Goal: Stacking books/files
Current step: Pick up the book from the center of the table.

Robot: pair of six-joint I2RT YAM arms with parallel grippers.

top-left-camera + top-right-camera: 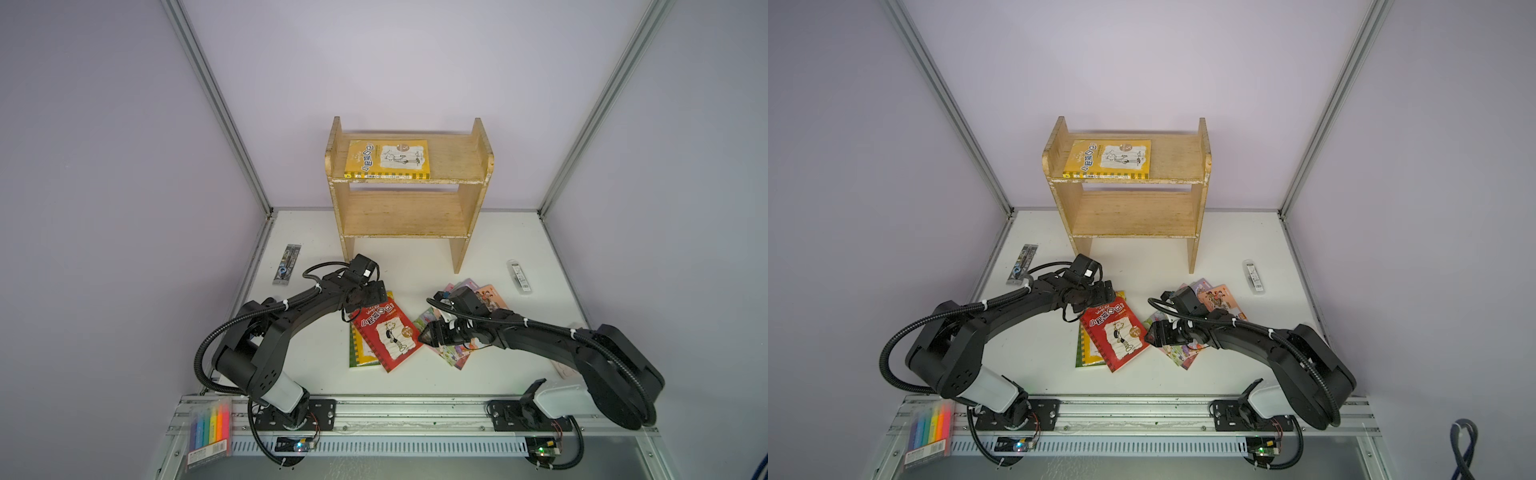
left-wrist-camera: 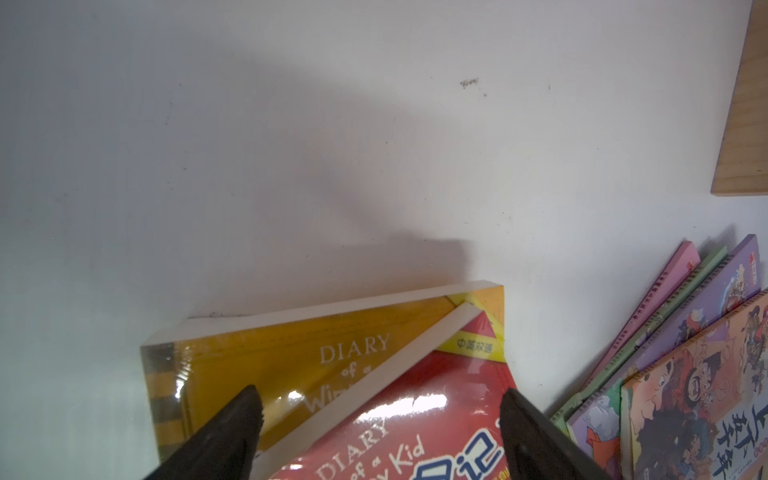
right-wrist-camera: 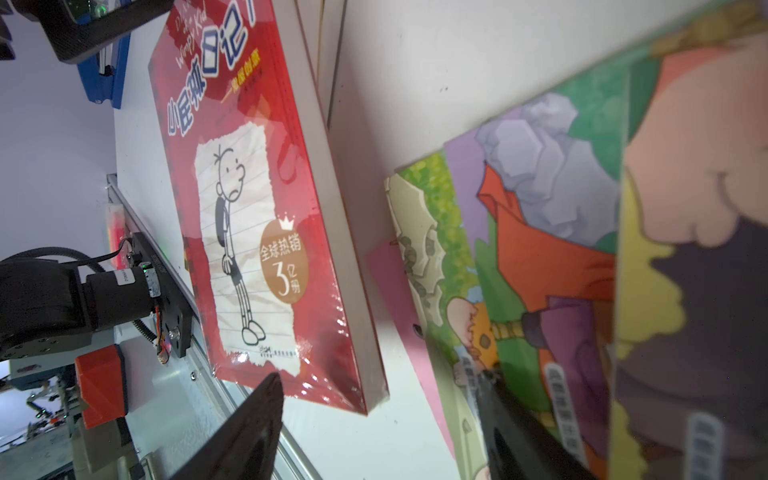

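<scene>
Red book [image 1: 388, 334] lay askew on a lower paperback [image 2: 257, 365] on the table [image 1: 498, 249], between both arms. The left gripper [image 2: 379, 399] and right gripper [image 3: 382, 378] stood with fingers spread at its edges, holding nothing. The glossy wrap looked slippery and the block stiff and weighty, so the overhanging edge seemed the best purchase.

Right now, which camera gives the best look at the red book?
Right wrist: the red book is close up, cover drawing readable. Both top views show it small, one corner under the left arm; left wrist catches only part.
</scene>
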